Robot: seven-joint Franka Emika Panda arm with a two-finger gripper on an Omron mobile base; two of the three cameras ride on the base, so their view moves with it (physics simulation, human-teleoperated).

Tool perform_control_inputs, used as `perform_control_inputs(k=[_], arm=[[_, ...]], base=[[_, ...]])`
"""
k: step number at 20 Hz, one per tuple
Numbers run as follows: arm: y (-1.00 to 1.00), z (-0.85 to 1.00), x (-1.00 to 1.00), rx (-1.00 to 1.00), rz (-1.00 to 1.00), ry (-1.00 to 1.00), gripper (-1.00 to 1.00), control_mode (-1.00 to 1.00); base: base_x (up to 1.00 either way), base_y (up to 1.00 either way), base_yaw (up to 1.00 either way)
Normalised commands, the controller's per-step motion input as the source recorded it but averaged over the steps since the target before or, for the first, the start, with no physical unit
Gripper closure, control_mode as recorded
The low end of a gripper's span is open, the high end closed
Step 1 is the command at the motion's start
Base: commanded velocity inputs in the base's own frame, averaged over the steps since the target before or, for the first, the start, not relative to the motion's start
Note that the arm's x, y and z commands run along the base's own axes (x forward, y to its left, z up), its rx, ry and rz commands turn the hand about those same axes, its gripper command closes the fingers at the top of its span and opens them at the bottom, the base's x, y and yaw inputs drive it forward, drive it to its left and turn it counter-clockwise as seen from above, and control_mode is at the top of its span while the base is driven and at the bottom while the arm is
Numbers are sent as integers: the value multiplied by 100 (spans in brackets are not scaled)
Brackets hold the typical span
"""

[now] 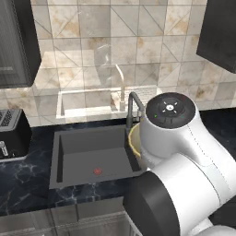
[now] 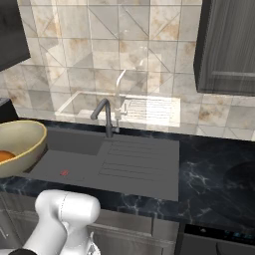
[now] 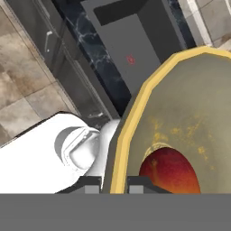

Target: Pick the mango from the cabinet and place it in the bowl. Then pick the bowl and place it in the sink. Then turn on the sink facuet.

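The bowl (image 2: 17,144), mango (image 2: 6,155) inside, hangs high and to the right of the sink (image 2: 74,164) basin's middle, the basin not directly below, so the coming move looks like a shift left and forward over the basin, then a lowering. In the hand view, the gripper (image 3: 113,182) pinches the bowl's rim, one finger on each side of the wall. The right base view shows the faucet (image 2: 105,117) standing clear behind the sink; the left base view hides most of the bowl behind the arm.

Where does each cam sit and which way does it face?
Left base view: behind-left, looking down at the sink; the arm fills lower right, hiding most of the bowl.
Right base view: behind-right, facing the faucet; arm lower left.
Hand view: along the fingers, over the bowl rim, mango inside.
All share sink and bowl.
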Motion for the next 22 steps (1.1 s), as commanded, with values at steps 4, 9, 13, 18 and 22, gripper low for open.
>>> perform_control_inputs(k=[4, 9, 13, 18, 22], arm=[[97, -48, 79, 9, -11, 1, 100, -100], [51, -44, 99, 17, -6, 1, 100, -100], [20, -57, 96, 18, -2, 0, 100, -100], [19, -56, 97, 13, -4, 0, 100, -100], [20, -51, 97, 8, -9, 0, 100, -100]], base=[[0, 0, 0], [0, 0, 0], [0, 0, 0], [0, 0, 0], [0, 0, 0]])
